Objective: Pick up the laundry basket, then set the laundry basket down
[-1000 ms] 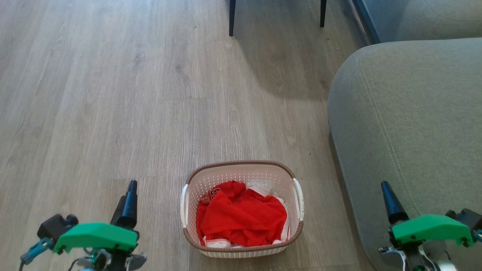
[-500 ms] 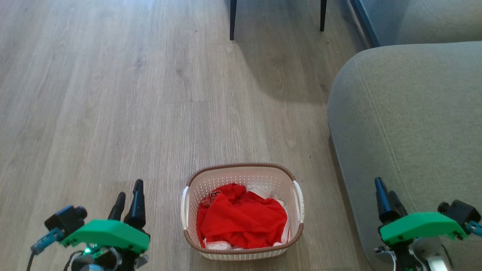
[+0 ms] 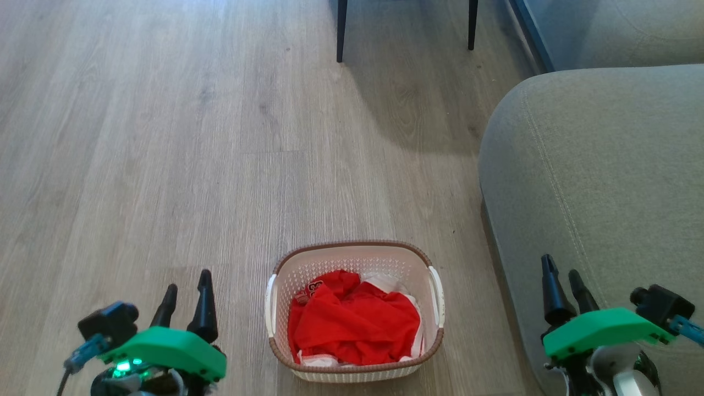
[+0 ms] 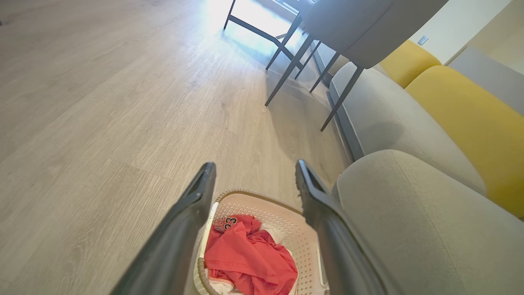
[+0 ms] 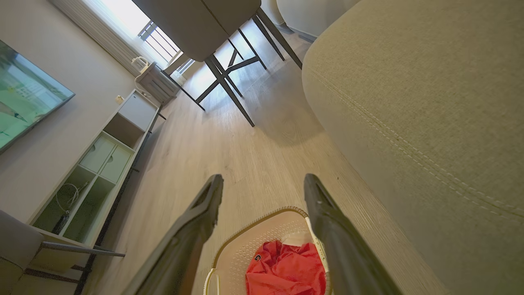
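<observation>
The laundry basket (image 3: 352,259) stands on the wood floor low in the head view: cream perforated walls, brown braided rim, white side handles, red clothing (image 3: 352,322) inside. My left gripper (image 3: 187,280) hangs open to its left, apart from it, nothing between the fingers. My right gripper (image 3: 561,269) is open to its right, in front of the sofa arm. The left wrist view shows the basket (image 4: 282,211) below my open left gripper (image 4: 254,170). In the right wrist view the basket (image 5: 249,241) lies low between the fingers of my open right gripper (image 5: 262,182).
A grey sofa arm (image 3: 599,176) rises close on the basket's right. Dark chair legs (image 3: 341,30) stand on the floor at the far middle. Yellow cushions (image 4: 462,102) sit on the sofa. A white cabinet (image 5: 102,155) lines the wall under a screen.
Both grippers have turned so that each now shows two separate fingers, and both have drawn slightly inward toward the basket. The head camera has tilted a little. The basket has stayed put.
</observation>
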{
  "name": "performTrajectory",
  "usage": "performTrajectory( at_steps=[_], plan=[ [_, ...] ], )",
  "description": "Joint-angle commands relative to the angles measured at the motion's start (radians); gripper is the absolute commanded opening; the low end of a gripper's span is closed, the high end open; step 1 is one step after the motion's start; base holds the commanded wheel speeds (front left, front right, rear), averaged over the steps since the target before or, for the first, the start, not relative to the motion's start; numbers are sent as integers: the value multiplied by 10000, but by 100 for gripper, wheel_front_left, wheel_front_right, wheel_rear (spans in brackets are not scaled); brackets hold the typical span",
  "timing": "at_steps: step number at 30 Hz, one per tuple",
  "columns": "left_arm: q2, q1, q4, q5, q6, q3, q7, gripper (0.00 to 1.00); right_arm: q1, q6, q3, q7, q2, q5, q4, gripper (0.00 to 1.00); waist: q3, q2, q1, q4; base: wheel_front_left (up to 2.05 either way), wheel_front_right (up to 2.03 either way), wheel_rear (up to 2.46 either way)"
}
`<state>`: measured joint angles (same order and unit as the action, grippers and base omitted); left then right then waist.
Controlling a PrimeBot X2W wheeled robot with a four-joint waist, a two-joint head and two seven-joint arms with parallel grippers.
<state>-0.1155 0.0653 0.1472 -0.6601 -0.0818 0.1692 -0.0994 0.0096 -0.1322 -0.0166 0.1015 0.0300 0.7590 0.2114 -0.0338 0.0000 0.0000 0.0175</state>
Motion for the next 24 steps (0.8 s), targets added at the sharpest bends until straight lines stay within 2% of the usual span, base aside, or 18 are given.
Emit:
performTrajectory(
  at_steps=[1, 24],
  plan=[
    [-202, -333, -432, 371, -92, -86, -160, 100, -204, 9, -213, 160, 132, -363, -425, 100, -3, 0, 0, 3, 0, 0, 0],
    [-499, -71, -876, 3029, -803, 546, -843, 100, -162, 12, -587, 833, 165, -3090, -647, 100, -10, 0, 0, 31, 0, 0, 0]
  ],
)
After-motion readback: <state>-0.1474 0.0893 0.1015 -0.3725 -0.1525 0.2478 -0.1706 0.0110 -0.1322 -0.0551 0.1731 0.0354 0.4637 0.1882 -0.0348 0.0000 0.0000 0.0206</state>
